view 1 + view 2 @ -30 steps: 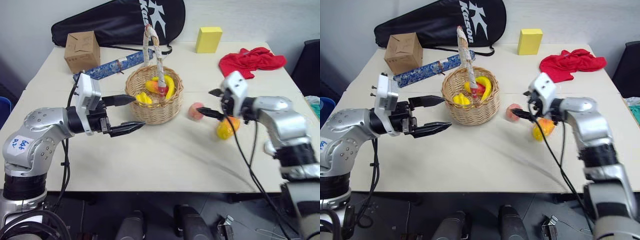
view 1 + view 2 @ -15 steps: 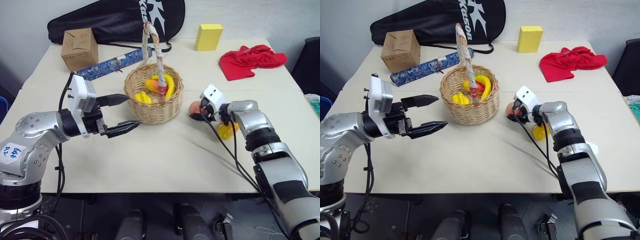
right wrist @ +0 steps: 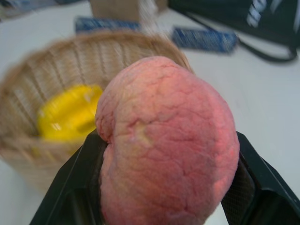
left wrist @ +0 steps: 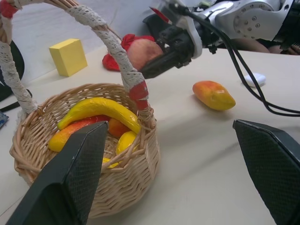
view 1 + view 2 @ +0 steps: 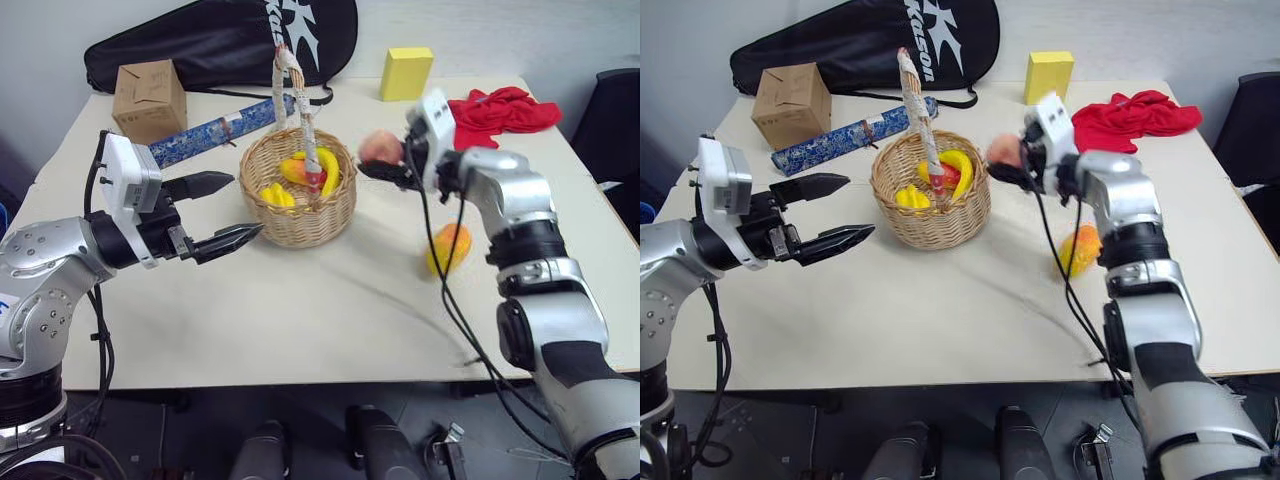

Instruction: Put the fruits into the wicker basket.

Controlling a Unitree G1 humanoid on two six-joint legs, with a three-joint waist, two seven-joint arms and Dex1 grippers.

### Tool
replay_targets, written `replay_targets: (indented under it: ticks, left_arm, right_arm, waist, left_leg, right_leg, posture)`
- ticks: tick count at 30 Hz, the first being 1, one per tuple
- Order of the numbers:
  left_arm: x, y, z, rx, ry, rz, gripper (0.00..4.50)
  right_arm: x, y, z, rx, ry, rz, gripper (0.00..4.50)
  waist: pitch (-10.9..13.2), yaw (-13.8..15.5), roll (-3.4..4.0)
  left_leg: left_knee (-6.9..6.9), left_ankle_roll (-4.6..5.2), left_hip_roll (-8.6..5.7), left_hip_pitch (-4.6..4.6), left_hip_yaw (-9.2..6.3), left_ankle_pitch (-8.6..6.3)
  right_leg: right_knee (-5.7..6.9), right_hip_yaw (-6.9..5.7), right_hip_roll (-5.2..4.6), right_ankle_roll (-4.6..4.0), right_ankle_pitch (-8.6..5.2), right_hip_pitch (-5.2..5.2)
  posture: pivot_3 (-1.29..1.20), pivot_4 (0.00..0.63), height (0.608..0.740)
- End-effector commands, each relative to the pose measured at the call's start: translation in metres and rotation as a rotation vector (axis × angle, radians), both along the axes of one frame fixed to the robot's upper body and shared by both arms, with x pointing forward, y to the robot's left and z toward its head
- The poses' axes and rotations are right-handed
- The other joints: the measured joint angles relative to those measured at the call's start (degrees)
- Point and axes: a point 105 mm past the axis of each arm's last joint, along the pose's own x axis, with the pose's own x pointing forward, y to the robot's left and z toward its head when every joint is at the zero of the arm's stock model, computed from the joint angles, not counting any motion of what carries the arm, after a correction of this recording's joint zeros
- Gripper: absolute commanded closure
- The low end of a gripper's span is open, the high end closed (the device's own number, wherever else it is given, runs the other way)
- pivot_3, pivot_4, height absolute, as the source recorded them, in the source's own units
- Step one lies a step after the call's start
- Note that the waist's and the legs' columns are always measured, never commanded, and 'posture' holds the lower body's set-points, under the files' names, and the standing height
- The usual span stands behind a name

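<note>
1. Left eye view: the right gripper (image 5: 385,168) is clamped on the peach (image 5: 380,147), lifted clear of the table (image 5: 330,310) and just to the right of the wicker basket (image 5: 298,200); the drop calls for a short carry leftward over the rim, clear of the arched handle (image 5: 290,80). The mango (image 5: 448,247) lies on the table well apart, nearer the right arm.
2. Right eye view: the left gripper (image 5: 830,212) hangs left of the basket, jaws spread wide and empty. A cardboard box (image 5: 792,104), yellow block (image 5: 1048,77), red cloth (image 5: 1132,112) and black bag (image 5: 870,45) sit at the far edge.
3. Left wrist view: a banana and other fruits already lie in the basket; the mango's long axis runs across the tabletop.
4. Right wrist view: the peach sits between both fingers (image 3: 77,201), basket beyond.
</note>
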Motion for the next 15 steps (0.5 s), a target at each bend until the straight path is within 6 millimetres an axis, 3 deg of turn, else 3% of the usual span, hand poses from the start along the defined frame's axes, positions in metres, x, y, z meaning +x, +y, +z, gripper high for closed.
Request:
replay_targets:
  ticks: [1,2,5,8,11,15]
  left_arm:
    - [-0.003,0.002,0.010,-0.006,-0.052,0.011,0.00]
    - [-0.003,0.002,0.010,-0.008,-0.053,0.014,0.00]
    - [-0.003,0.003,0.010,-0.014,-0.060,0.021,0.00]
    - [-0.003,0.002,0.010,-0.021,-0.063,0.023,0.00]
    - [-0.002,0.002,0.009,-0.025,-0.061,0.022,0.00]
    - [0.000,-0.002,0.007,-0.032,-0.055,0.004,0.00]
  right_arm:
    - [-0.004,0.027,0.029,0.052,-0.051,0.068,2.00]
    - [-0.004,0.034,0.030,0.055,-0.038,0.087,2.00]
    - [-0.003,0.042,0.023,0.004,-0.027,0.098,1.03]
    - [0.003,0.035,0.024,-0.013,-0.046,0.055,0.03]
    - [0.002,0.014,0.041,0.043,-0.063,0.030,0.03]
    - [-0.005,-0.039,0.053,0.006,-0.117,-0.068,0.03]
  waist:
    - [0.0,-0.2,0.00]
    - [0.0,-0.2,0.00]
    - [0.0,0.1,-0.01]
    - [0.0,0.4,-0.01]
    - [0.0,0.5,-0.01]
    - [0.0,1.4,-0.02]
  left_leg:
    - [0.00,0.00,-0.01,0.00,0.01,0.00]
    - [0.00,0.00,-0.01,0.00,0.00,0.00]
    - [0.00,-0.07,-0.04,-0.06,-0.10,0.04]
    - [0.00,-0.01,-0.11,-0.12,-0.15,0.00]
    - [-0.01,0.00,-0.12,-0.25,-0.13,-0.02]
    - [0.05,-0.03,-0.11,-0.82,-0.13,-0.01]
  right_leg:
    - [0.01,0.00,-0.01,-0.01,0.00,0.00]
    - [0.04,0.00,-0.02,-0.01,0.01,0.01]
    - [0.13,0.00,-0.11,-0.02,0.01,0.04]
    - [-0.05,-0.03,-0.18,-0.01,0.01,0.09]
    - [-0.12,-0.04,-0.20,-0.01,0.01,-0.01]
    - [-0.10,-0.12,-0.19,-0.01,0.01,-0.60]
  posture:
    - [0.00,0.150,0.740]
    - [0.00,0.150,0.740]
    - [0.00,0.150,0.740]
    - [0.00,0.150,0.740]
    - [0.00,0.150,0.740]
    - [0.00,0.150,0.740]
